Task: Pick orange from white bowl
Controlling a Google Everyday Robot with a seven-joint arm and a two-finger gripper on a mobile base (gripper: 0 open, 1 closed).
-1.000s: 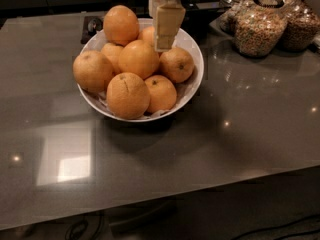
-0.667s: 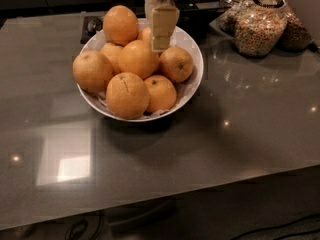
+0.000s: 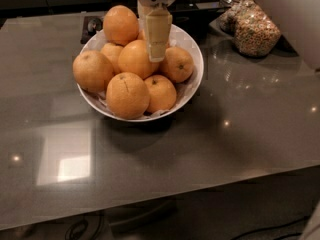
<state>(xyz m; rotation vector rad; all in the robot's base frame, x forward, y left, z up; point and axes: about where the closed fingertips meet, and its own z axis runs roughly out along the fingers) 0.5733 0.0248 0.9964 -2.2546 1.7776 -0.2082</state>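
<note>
1. Camera view: the gripper (image 3: 157, 54) reaches down from the top edge over the white bowl (image 3: 198, 70). Its cream tip hangs in front of the heaped fruit. Whether it is released or clenched cannot be told from this angle.
2. The tip overlaps the right edge of the orange (image 3: 132, 59), a large smooth-skinned fruit in the middle of the heap. It is not clear whether the two touch.
3. Just right of the tip sits a right-hand orange (image 3: 177, 65) with a dark stem dot, resting against the bowl's right wall.
4. A top orange (image 3: 120, 25) rides highest on the heap, up and to the left of the gripper.
5. At the front of the bowl, a creased orange (image 3: 127, 95) with a dark line on its skin sits beside a front-right orange (image 3: 161, 94) that shows a stem dot.
6. A left-hand orange (image 3: 92, 71) leans against the bowl's left rim. Another fruit is partly hidden between it and the middle one.
7. The bowl stands upright on a glossy grey surface (image 3: 240, 134), towards its back half. A pale square reflection (image 3: 65, 159) lies on the surface at the front left.
8. Clear bags of dry food (image 3: 255, 31) lie well to the right of the bowl, at the back of the surface.
9. A pale robot part (image 3: 295, 19) fills the upper right corner.
</note>
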